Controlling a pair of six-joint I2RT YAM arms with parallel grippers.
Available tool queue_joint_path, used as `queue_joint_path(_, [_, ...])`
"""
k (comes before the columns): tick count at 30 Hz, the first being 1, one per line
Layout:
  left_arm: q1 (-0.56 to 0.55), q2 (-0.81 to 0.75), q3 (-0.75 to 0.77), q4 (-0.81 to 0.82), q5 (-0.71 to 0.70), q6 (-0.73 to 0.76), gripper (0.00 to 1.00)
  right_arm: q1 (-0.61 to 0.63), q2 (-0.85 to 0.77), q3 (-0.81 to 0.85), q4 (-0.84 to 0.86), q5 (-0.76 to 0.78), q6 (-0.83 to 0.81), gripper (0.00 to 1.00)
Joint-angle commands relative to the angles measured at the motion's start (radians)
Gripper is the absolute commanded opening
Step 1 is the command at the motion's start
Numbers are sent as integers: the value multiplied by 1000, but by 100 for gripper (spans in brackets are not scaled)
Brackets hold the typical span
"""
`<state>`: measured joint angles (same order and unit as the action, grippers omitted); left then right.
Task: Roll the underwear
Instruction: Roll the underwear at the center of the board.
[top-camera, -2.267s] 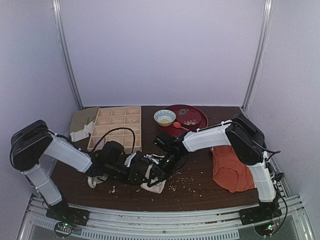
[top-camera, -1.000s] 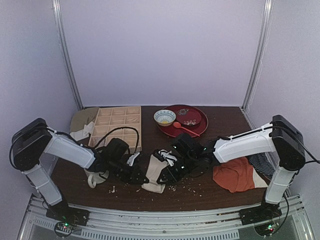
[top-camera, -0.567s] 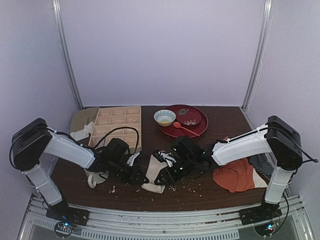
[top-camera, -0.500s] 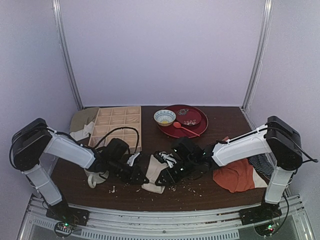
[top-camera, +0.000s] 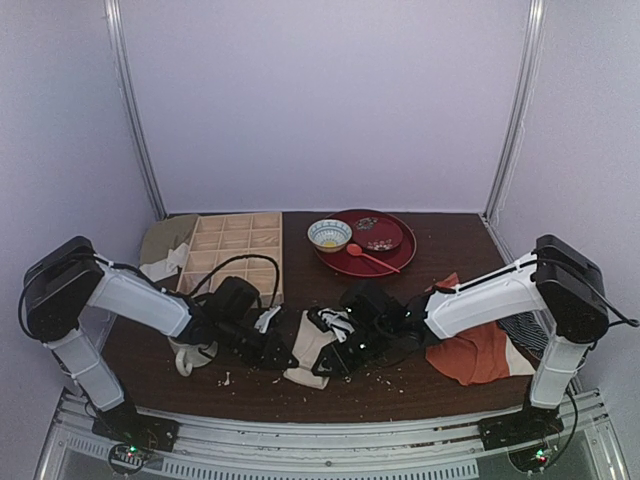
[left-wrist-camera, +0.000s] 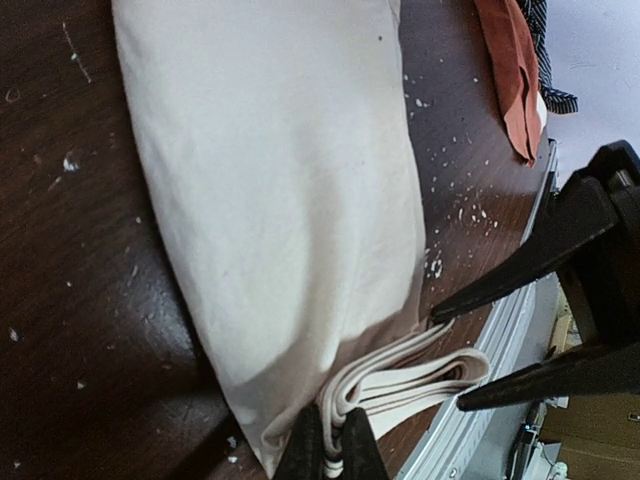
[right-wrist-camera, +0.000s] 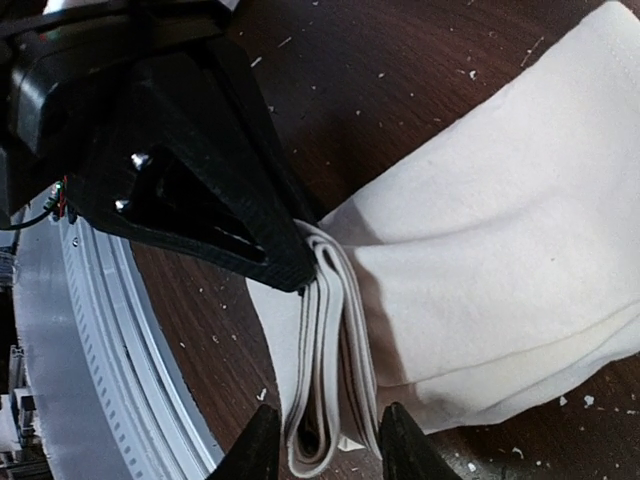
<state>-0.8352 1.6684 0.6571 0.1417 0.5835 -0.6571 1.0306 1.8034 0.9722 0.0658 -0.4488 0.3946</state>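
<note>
The underwear (top-camera: 306, 348) is a cream folded strip lying near the table's front edge, between my two arms. In the left wrist view the underwear (left-wrist-camera: 270, 180) fills the frame, and my left gripper (left-wrist-camera: 331, 450) is shut on the stacked waistband folds at its near end. My left gripper (top-camera: 281, 352) comes in from the left, low over the table. My right gripper (right-wrist-camera: 330, 445) straddles the same folded stack from the other side, its fingers (right-wrist-camera: 262, 448) pressed against the layers. My right gripper (top-camera: 337, 357) meets the bundle from the right.
A wooden compartment box (top-camera: 232, 256) stands back left beside an olive cloth (top-camera: 164, 240). A red tray (top-camera: 392, 252) with a bowl (top-camera: 329, 234) and a spoon (top-camera: 361, 254) is at the back. An orange-red garment (top-camera: 472, 348) and a striped cloth (top-camera: 526, 330) lie right. A mug (top-camera: 189, 356) sits left, with crumbs scattered.
The right arm stays in a low stretch toward the bundle. Over the last second both grippers and the underwear barely shift.
</note>
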Motion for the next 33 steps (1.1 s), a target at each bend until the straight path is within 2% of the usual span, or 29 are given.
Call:
queue_joint_path(1, [-4,16,26,-50,-8,3,0,49,-66,9,-101,146,-76,33])
queue_joint_path(4, [-4,20,40,-74,-6,9,0,51,-54,31,-134,148,-88,33])
queue_joint_path(10, [-4,37,64,-109,6,11,0,54,-17,26,-143,145,-68,8])
queue_joint_path(14, [-5,39,71,-125,10,9,0,56,4,13,-142,155,-62,3])
queue_joint_path(28, [-6,91,153,-301,17,20,0,62,83,23,-158,228,-65,3])
queue_joint_path(33, [-7,106,208,-394,16,51,0,66,53,6,-158,271,-86,14])
